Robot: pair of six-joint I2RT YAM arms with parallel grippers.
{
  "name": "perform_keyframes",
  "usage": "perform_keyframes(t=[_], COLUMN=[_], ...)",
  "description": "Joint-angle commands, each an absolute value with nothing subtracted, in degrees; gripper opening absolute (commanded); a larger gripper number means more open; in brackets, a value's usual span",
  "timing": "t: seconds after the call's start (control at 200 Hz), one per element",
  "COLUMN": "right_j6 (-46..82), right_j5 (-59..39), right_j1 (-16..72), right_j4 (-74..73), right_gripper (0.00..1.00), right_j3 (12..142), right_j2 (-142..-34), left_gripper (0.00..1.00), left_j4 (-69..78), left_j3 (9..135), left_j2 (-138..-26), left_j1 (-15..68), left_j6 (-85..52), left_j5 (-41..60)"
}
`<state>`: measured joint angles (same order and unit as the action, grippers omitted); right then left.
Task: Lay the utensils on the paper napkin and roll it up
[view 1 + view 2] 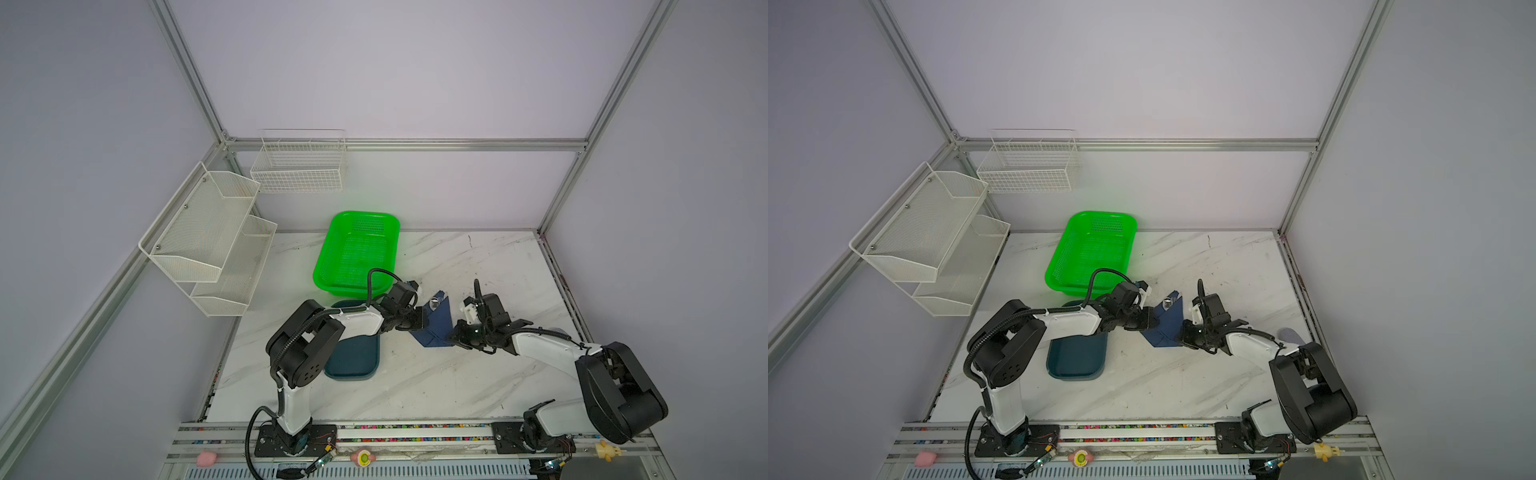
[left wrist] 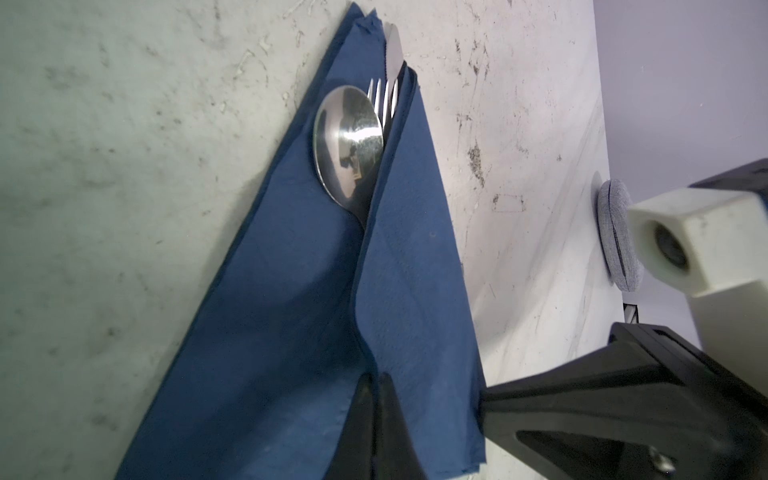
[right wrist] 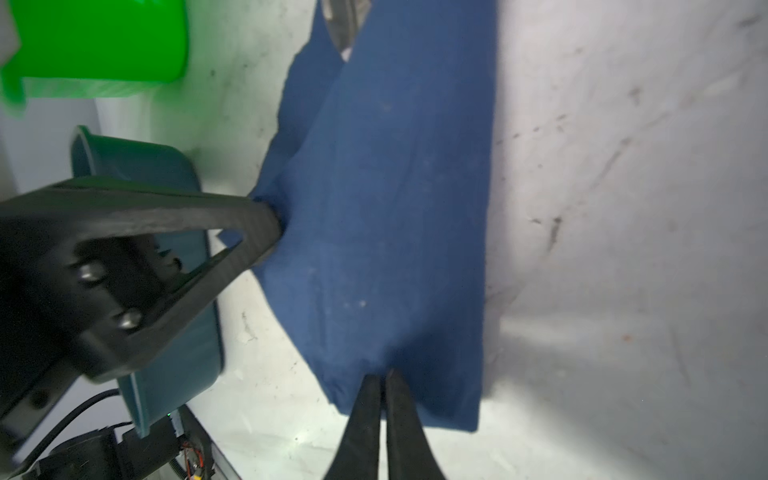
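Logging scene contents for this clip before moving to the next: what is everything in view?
paper napkin: one, navy, mid-table, partly folded
spoon: one, silver, bowl showing inside the fold
fork: one, silver, tines beside the spoon
knife: one, silver, tip past the fork
tray: one, dark teal, under the left arm
basket: one, bright green, behind the tray
wire basket: one, white, back wall
mesh shelf: one, white, two-tier, side wall
pad: one, grey, table edge
small toys: three, pink or yellow, front rail
table: one, white marble
left gripper: black, shut on the paper napkin
right gripper: black, shut on the paper napkin
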<state>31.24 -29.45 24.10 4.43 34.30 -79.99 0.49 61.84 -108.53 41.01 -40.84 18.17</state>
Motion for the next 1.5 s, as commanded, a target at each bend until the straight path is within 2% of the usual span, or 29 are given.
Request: perform_keyframes(t=[0.0,0.26,0.62,0.905,1.015,1.15,1.335,1.495], right_j6=[31.3,31.4,30.5,32.7,33.6,33.8,30.1,29.5], right_j5=[-32.0,-31.2,-27.8,-27.0,-26.0,-19.5,-25.5,-24.3], right_j1=[25.3,27.3,27.5,27.1,26.5,23.9,23.6,23.6], right_j4=[4.1,2.6,3.5,6.4,7.0,10.1,8.6,8.7], right_gripper=[0.10,0.09,0.09,0.09,0.09,0.07,0.07,0.07], right_j3=[36.3,36.8,33.7,36.2,36.8,36.4,35.0,33.9], right_j2=[-79.0,-84.4,-86.0,-75.3,-75.2,-77.3,-80.2,-82.5], left_gripper=[0.00,0.00,0.00,0.00,0.00,0.00,0.00,0.00], left_j4=[0.7,0.3,-0.2,-0.3,-0.4,-0.4,-0.5,-0.5], left_j3=[59.6,59.7,59.7,59.5,59.7,59.9,59.9,60.3], left_j2=[-107.2,-107.1,-107.6,-107.7,-107.7,-107.8,-107.8,-108.2], left_j1=[41.3,41.4,41.3,41.3,41.3,41.3,41.3,41.3], left_j6=[-39.6,-39.2,-38.4,-38.1,-37.9,-38.0,-37.7,-37.8], left_j5=[18.1,17.8,16.7,16.9,16.9,16.9,17.0,17.2])
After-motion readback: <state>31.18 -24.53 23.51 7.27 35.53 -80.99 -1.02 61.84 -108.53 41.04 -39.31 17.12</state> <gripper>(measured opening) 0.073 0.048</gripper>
